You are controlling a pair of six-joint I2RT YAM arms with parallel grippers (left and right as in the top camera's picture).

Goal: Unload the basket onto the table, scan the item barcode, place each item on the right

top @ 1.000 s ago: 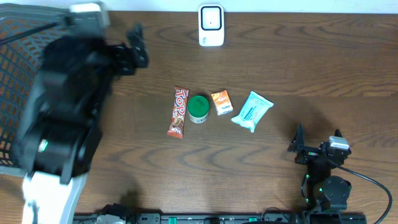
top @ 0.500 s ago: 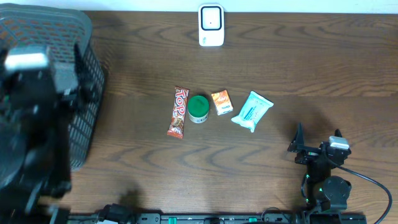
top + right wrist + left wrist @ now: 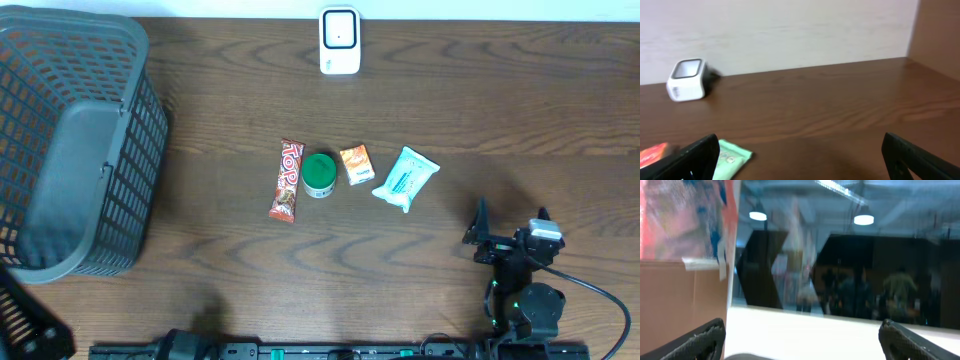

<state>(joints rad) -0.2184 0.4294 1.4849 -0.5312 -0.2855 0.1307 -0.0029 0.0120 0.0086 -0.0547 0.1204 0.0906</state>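
Waiting in a row at mid-table, with both jaws released

Nearest the robot, the right gripper point(image 3: 510, 235) sits low at the near right of the dark wood-grain table point(image 3: 520, 110). Its jaws are spread wide and hold nothing, and its wrist view shows black fingertips point(image 3: 697, 160) far apart at the bottom corners. The left gripper point(image 3: 802, 340) is likewise released and empty; its camera faces a blurred room, not the table.

Further out, at mid-table, four items lie in a short row, well apart from both grippers:
- a long red-and-orange candy bar wrapper point(image 3: 288, 181) with white lettering
- a round green-lidded tub point(image 3: 319, 174) just beside it
- a small orange carton point(image 3: 357, 164), tilted
- a flat mint-green packet point(image 3: 406, 178), lying aslant a little apart from the rest

Any barcode is too small to make out.

On the left side of the table stands a dark grey plastic mesh basket point(image 3: 80, 150). Farthest back, at the table's rear edge, a white box-shaped scanner point(image 3: 339, 41) with a dark window stands well apart from the row.
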